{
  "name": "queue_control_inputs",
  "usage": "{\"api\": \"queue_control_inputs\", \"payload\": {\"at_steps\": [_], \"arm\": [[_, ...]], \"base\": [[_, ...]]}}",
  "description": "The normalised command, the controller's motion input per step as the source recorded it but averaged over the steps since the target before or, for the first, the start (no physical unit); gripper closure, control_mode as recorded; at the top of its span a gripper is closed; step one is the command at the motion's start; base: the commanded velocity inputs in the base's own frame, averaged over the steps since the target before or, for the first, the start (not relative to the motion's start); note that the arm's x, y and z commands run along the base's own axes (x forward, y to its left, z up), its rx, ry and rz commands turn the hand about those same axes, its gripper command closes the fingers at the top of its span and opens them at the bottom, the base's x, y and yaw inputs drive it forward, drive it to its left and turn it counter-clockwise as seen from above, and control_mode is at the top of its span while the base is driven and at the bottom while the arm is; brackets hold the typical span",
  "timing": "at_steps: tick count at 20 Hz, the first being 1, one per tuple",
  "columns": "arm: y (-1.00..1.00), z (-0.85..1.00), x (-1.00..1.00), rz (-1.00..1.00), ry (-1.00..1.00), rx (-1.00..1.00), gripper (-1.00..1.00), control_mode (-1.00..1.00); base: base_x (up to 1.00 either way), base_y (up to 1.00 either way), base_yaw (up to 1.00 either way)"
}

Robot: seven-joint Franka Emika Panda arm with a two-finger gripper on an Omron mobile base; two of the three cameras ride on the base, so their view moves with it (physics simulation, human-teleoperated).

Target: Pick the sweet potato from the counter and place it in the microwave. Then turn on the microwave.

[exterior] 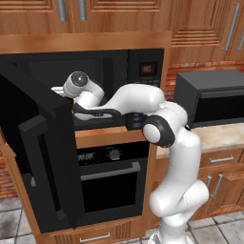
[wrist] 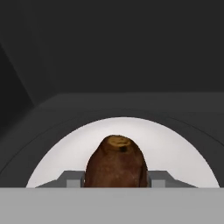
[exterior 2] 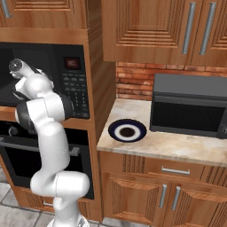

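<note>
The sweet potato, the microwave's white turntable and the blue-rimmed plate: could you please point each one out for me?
sweet potato (wrist: 116, 164): hand view, middle of its brown skin, between the fingers.
turntable (wrist: 175, 151): hand view, bare white surface right of the potato.
blue-rimmed plate (exterior 2: 116, 128): right base view, dark blue rim at its left.

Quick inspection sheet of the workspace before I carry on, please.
Surface: beige counter, a plate and a grey box on it.
Job's things: sweet potato between the gripper's fingers, over the white turntable; microwave door open.
Clutter: blue-rimmed plate; grey box appliance.
Gripper: shut on the sweet potato, inside the microwave.
Cables: nothing seen.
Surroundings: oven below, wooden cabinets, brick wall.
</note>
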Motion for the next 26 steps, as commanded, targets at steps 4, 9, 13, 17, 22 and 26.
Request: {"api": "queue_control_inputs", "payload": {"at_steps": [4,9,13,17,22,26], "arm": [[0.09,-0.11,0.21,-0.02,0.0,0.0,1.0,-1.0],[0.09,-0.08,0.2,-0.02,0.0,0.0,1.0,-1.0],[0.09,-0.06,0.16,-0.03,0.0,0.0,1.0,-1.0],[0.06,0.0,0.08,-0.03,0.01,0.0,1.0,-1.0],[0.01,-0.02,0.01,-0.03,0.01,0.0,1.0,-1.0],[0.02,-0.11,0.01,-0.02,0.02,0.0,-1.0,-1.0]], "base": [[0.0,0.0,0.0],[0.0,0.0,0.0],[0.0,0.0,0.0],[0.0,0.0,0.0],[0.0,0.0,0.0],[0.0,0.0,0.0]]}}
